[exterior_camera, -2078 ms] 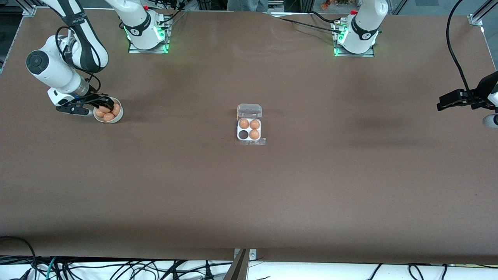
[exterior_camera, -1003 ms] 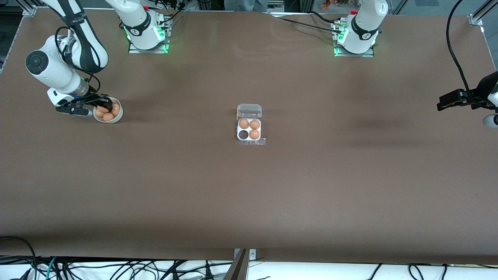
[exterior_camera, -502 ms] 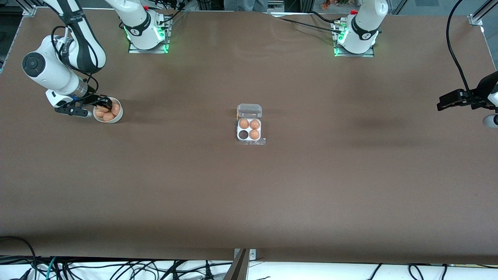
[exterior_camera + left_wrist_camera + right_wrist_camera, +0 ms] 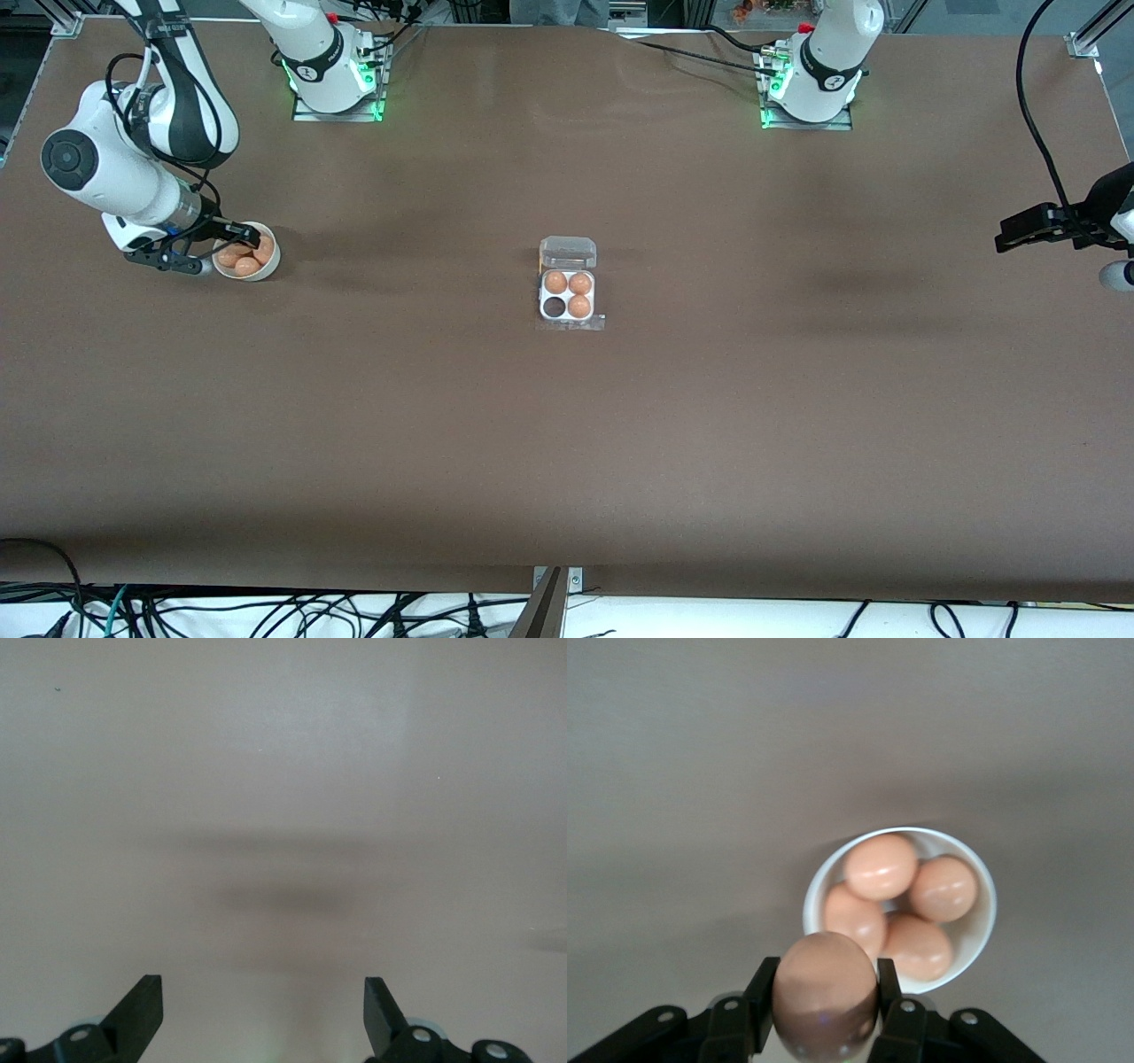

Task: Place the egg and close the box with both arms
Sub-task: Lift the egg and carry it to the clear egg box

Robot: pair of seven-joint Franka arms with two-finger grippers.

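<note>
My right gripper [image 4: 218, 249] is shut on an orange-brown egg [image 4: 825, 999] and holds it a little above the rim of a round white bowl [image 4: 268, 263]. In the right wrist view the gripper [image 4: 825, 980] clamps the egg on both sides, with the bowl [image 4: 989, 904] and its several eggs [image 4: 879, 865] below. The box [image 4: 568, 316] stands open mid-table, its clear lid [image 4: 568, 252] tipped toward the robots. Three cells hold eggs [image 4: 578, 307]; one cell [image 4: 555, 307] is empty. My left gripper [image 4: 1019, 234] waits open over the left arm's end of the table, empty [image 4: 263, 1003].
The brown table [image 4: 567, 443] is bare around the box. Cables [image 4: 266, 611] hang along the table edge nearest the front camera. The arm bases [image 4: 337, 89] stand at the table edge toward the robots.
My right gripper, down among the bowl's eggs before, has risen slightly with one egg clamped in it. The left arm and the box have not moved.
</note>
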